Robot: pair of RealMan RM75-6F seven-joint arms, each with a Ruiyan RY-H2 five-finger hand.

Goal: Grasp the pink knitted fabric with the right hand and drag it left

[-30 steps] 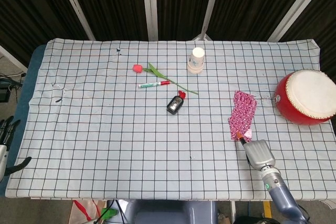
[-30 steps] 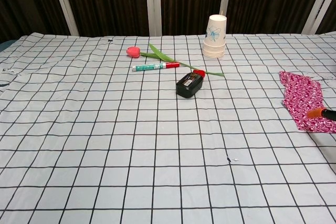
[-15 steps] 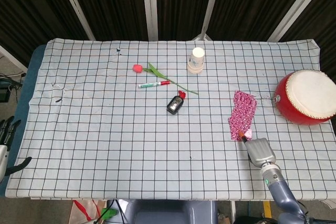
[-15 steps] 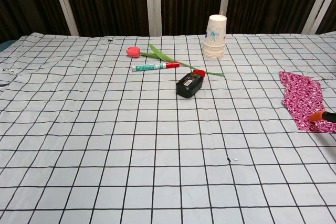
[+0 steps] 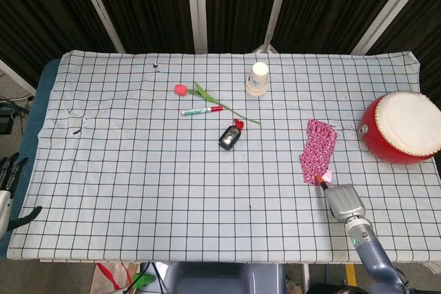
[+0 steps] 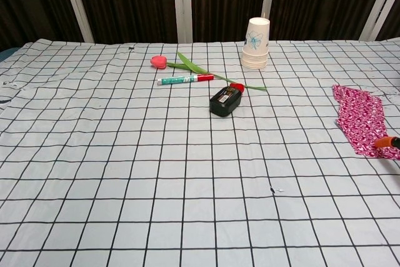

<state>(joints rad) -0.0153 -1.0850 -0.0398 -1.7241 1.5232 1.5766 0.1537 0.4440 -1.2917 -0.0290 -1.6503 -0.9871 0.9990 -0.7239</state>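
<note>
The pink knitted fabric (image 5: 318, 149) lies flat on the checked cloth at the right, also seen in the chest view (image 6: 361, 119). My right hand (image 5: 342, 201) sits just in front of its near end, grey back facing up. One orange fingertip (image 5: 320, 181) touches the fabric's near corner, which is slightly turned up. The chest view shows only that fingertip (image 6: 389, 142) at the right edge. The other fingers are hidden under the palm, so any hold is unclear. My left hand (image 5: 9, 191) hangs off the table's left edge, fingers apart, holding nothing.
A red drum (image 5: 402, 127) stands right of the fabric. In mid-table lie a black device (image 5: 231, 135), a red-capped marker (image 5: 201, 110) and a tulip (image 5: 207, 98). Stacked paper cups (image 5: 258, 78) stand behind them.
My right hand has slid slightly back toward the near right. Its orange fingertip has moved along the fabric's near edge. The fabric has stayed in place.
</note>
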